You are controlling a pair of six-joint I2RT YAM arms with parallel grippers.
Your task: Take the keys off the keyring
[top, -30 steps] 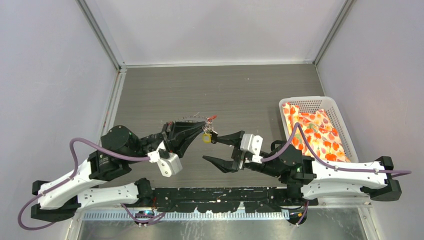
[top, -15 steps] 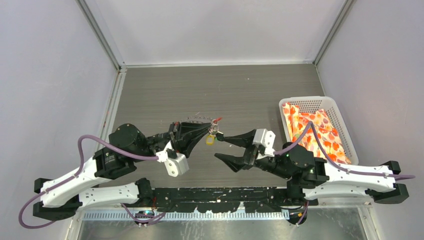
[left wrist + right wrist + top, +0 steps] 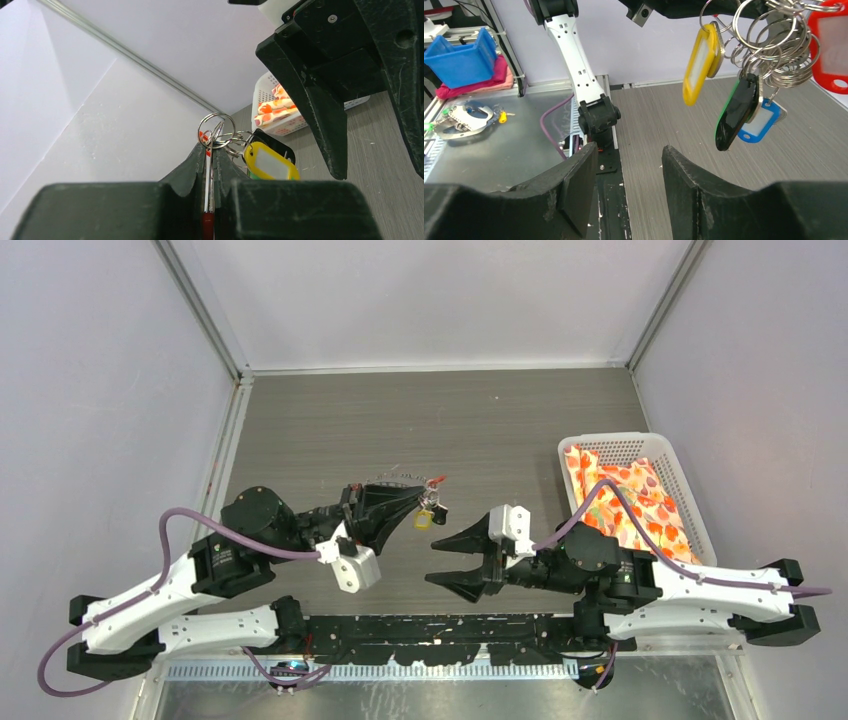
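Note:
My left gripper [image 3: 412, 503] is shut on the keyring [image 3: 429, 497] and holds it above the table. In the left wrist view the grey ring [image 3: 209, 170] is pinched edge-on between the fingertips, with a short red section low in the gap. Small rings and a yellow tag [image 3: 270, 162] hang to its right. In the right wrist view the keys hang at the upper right: a yellow tag [image 3: 700, 65], a black-green tag [image 3: 735, 112], a blue tag [image 3: 758, 122] and a red tag [image 3: 831, 55]. My right gripper [image 3: 440, 562] is open and empty, below and right of them, not touching.
A white basket [image 3: 610, 437] holding orange-patterned cloth [image 3: 630, 500] stands at the right. The right wrist view shows the left arm's white link [image 3: 574, 50], a blue bin [image 3: 461, 60] and a metal tool [image 3: 464, 117] on the steel shelf beyond the table's near edge.
My right gripper has drawn back from the yellow tag toward the near edge and stays open. My left gripper moved slightly right with the keyring, then held still.

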